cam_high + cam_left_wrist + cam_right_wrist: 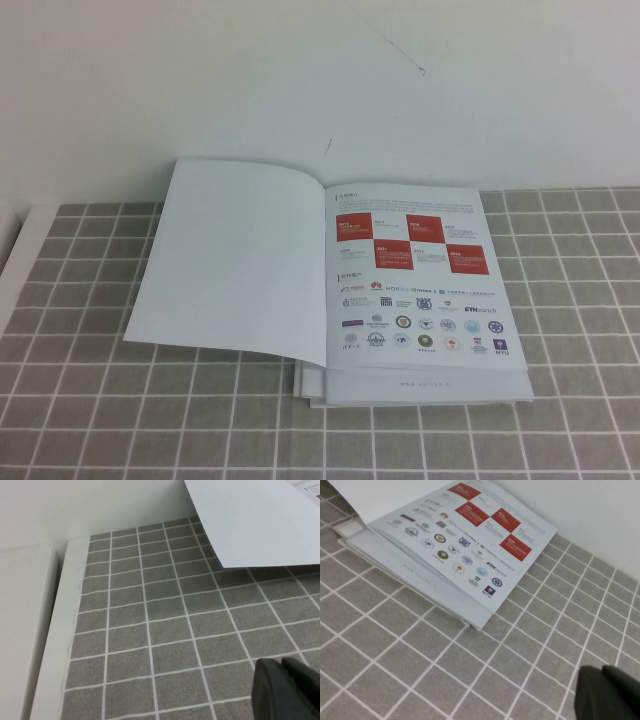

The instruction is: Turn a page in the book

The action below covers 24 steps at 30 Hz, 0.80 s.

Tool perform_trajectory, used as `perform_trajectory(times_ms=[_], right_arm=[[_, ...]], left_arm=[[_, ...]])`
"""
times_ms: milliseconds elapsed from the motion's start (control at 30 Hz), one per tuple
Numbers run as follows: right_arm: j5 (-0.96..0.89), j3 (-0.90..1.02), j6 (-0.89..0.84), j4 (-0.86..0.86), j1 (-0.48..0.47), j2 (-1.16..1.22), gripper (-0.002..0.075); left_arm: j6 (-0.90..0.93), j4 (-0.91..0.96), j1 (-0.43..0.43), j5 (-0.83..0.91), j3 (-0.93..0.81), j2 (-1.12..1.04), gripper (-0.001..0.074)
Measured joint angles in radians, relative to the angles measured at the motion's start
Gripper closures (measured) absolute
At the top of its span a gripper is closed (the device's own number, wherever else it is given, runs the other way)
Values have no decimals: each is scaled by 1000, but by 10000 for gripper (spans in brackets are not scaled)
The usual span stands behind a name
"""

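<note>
Book lies open on the table atop other booklets, page flipped over to the left, blank side up. Neither arm shows in high view; each wrist cam catches only a dark tip: left tool well away from the page's corner, can't tell its state, right tool clenched, empty, w/ bare table between it & book's near corner

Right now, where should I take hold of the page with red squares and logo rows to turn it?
Judging by its pose, grip the red-squares page at its free right edge, near corner, coming from the right with the right gripper; the spine binds its left edge. The left gripper hovers off left.
</note>
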<state>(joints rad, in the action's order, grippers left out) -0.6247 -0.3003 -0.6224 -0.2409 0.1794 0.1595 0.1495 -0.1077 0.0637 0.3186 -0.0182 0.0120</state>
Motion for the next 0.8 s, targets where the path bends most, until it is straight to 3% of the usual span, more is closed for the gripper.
perform_trajectory(times_ms=[267,467,633,800], right_arm=[[0,2,0,0,0,-11,728],[60,86,18,22,-54,-145,728],[121,191,182,36,-117,-171,728],[135,261,444,180,-122,-171,728]], left_arm=[[0,0,0,0,0,0,738],[0,2,0,4,0,0,738],[-1,6,0,6,0,1,738],[-1,6,0,8,0,2,738]])
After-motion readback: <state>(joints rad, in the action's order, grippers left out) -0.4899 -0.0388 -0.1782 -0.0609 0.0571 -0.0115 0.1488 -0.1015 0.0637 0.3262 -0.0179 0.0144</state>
